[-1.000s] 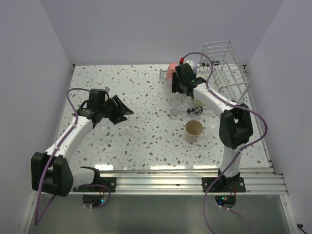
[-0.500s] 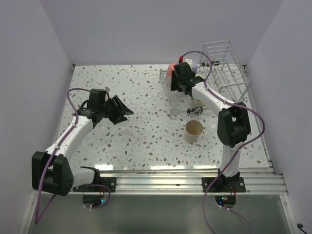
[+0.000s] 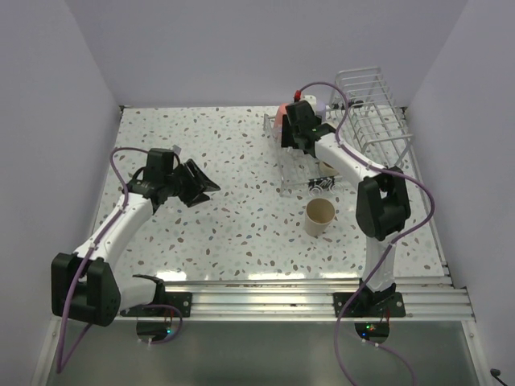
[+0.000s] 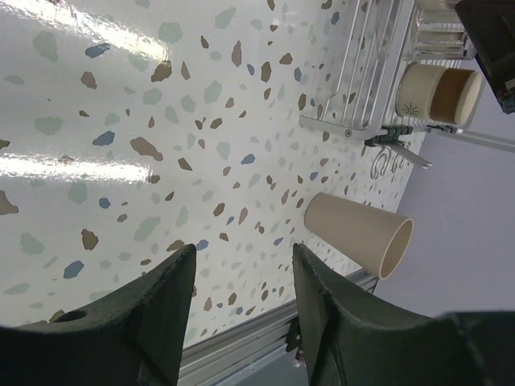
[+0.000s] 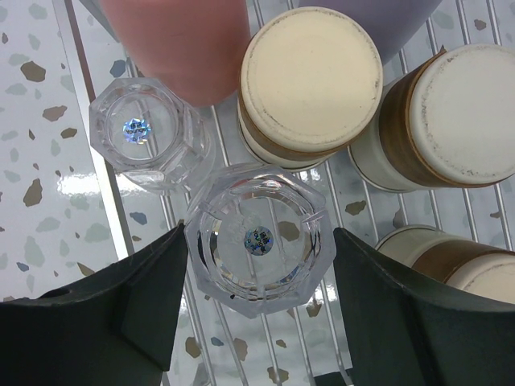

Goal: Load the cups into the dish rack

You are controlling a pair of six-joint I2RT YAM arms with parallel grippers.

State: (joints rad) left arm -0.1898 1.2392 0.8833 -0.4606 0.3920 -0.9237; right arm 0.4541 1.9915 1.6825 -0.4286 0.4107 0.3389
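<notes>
Reaching slightly farther across the dish rack than a second ago, the right arm has drawn its elbow in, while the left arm has barely shifted. Nearest, the left gripper hangs over the speckled counter with its jaws wide and empty; the beige cup stands beyond its fingertips, apart from them. Farther off, the right gripper clasps an upturned clear tumbler above the rack's wires, a finger on each side. Just beyond its left finger sits a second clear tumbler, with the coral-red cup past that. Ahead and to its right stand three brownish cups, the lavender cup farthest.
</notes>
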